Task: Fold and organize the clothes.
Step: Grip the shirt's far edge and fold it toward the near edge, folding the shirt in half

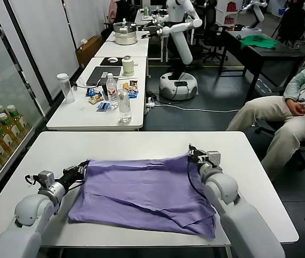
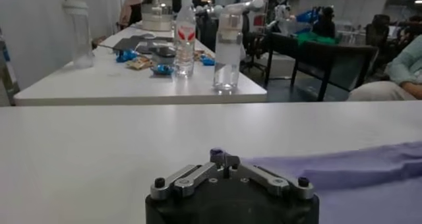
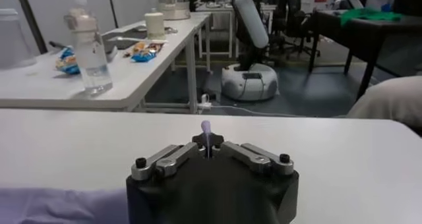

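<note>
T-shirt spread across lower centre of white table, far corners pinched in clamped left gripper at left and right gripper at right.

The head view looks forward and down from above the bench's near edge, covering its whole top. Each wrist view sits low, close behind its own jaws, facing level across the bench toward its far edge. All three share the water bottle beyond.
</note>
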Controlling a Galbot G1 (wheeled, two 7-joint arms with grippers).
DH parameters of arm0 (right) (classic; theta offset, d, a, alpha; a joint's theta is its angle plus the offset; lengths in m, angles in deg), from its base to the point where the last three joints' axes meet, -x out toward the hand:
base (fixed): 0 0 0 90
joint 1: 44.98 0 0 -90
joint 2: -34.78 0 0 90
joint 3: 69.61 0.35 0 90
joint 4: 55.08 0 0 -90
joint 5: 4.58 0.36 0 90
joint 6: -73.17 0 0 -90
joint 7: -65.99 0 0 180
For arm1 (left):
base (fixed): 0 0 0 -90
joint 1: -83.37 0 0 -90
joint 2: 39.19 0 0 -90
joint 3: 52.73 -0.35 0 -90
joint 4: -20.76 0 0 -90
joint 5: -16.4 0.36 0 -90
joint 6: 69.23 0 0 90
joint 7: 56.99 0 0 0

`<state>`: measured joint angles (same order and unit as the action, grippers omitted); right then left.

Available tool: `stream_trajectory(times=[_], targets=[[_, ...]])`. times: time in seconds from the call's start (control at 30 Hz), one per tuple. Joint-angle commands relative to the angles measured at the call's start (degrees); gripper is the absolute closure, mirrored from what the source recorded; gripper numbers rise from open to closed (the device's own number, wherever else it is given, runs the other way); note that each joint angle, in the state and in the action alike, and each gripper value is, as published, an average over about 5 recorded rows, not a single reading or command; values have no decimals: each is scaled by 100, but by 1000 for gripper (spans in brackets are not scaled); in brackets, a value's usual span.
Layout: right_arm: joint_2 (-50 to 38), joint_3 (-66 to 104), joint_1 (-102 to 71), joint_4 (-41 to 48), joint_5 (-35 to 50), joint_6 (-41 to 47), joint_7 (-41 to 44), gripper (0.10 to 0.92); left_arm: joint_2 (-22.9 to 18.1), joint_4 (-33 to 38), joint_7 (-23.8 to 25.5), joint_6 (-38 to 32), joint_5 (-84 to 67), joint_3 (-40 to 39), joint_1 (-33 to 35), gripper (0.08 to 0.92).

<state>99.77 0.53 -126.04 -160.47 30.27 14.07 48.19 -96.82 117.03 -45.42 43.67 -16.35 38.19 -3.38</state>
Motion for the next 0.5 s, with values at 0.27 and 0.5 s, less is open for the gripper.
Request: stream_trajectory(times=[0.27,0.5], targets=[[-478,370,-1836,-1684,-34,141,-199,909,-66,845,24,-234,-50,547,1308,915],[-474,443,-2102,-1850,-104,131,-181,909,-78,995,62,-245,-49,716,1522,915]])
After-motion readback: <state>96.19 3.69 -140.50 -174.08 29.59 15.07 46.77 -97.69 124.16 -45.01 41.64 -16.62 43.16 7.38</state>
